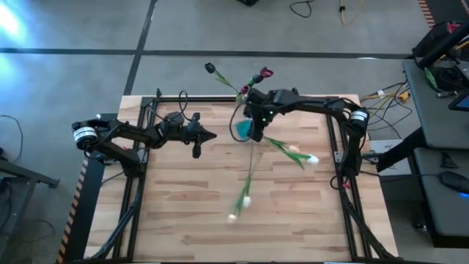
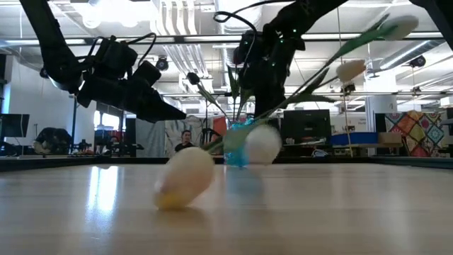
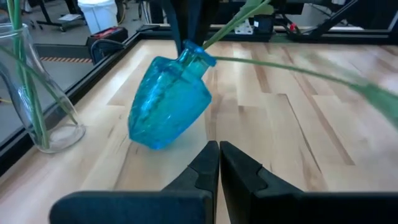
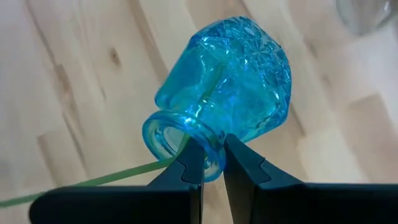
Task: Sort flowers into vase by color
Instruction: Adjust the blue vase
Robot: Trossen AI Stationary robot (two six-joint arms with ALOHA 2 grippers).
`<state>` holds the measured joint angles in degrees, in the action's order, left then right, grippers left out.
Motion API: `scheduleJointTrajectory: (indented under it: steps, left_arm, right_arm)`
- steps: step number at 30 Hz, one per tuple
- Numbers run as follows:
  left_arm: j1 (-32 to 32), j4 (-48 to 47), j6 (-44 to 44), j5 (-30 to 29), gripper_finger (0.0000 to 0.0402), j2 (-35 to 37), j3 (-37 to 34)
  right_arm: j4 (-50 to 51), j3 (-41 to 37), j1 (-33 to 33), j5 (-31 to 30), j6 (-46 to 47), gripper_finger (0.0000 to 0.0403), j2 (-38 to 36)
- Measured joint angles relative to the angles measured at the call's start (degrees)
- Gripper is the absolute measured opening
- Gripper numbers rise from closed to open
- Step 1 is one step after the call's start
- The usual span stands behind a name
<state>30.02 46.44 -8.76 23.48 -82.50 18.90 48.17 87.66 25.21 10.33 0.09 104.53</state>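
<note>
A blue glass vase (image 1: 242,130) stands tipped at mid-table, toward the far side, with my right gripper (image 4: 213,165) shut on its mouth. Several pale tulips stick out of it on long green stems. One head (image 2: 184,177) lies on the wood, and others (image 1: 311,158) point toward the right edge. Dark maroon tulips (image 1: 264,73) stand in a clear vase (image 3: 37,106) at the far edge. My left gripper (image 1: 212,136) hovers shut, just left of the blue vase, pointing at it. My right gripper pinches the rim of the blue vase's mouth (image 4: 214,155), one finger at the opening and one outside on the neck. The fingers come slanting down from above. The vase hangs tilted, mouth up toward the gripper. Whether its base touches the table I cannot tell.
Black frame rails run along the table's left, right and far edges. The near half of the wooden top (image 1: 183,220) holds only the pale tulip heads and stems. Cables and desks lie beyond the right side.
</note>
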Motion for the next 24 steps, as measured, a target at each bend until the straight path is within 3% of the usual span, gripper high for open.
scheduleJointTrajectory:
  steps: [15,24]
  left_arm:
    - [-0.02,1.16,2.49,3.01,0.0,0.0,0.0]
    - [-0.09,1.14,3.71,4.62,0.0,0.0,0.0]
  right_arm:
    - [16.47,3.26,2.63,7.64,9.41,0.0029,0.26]
    - [22.91,3.08,3.93,15.8,14.04,0.0029,0.5]
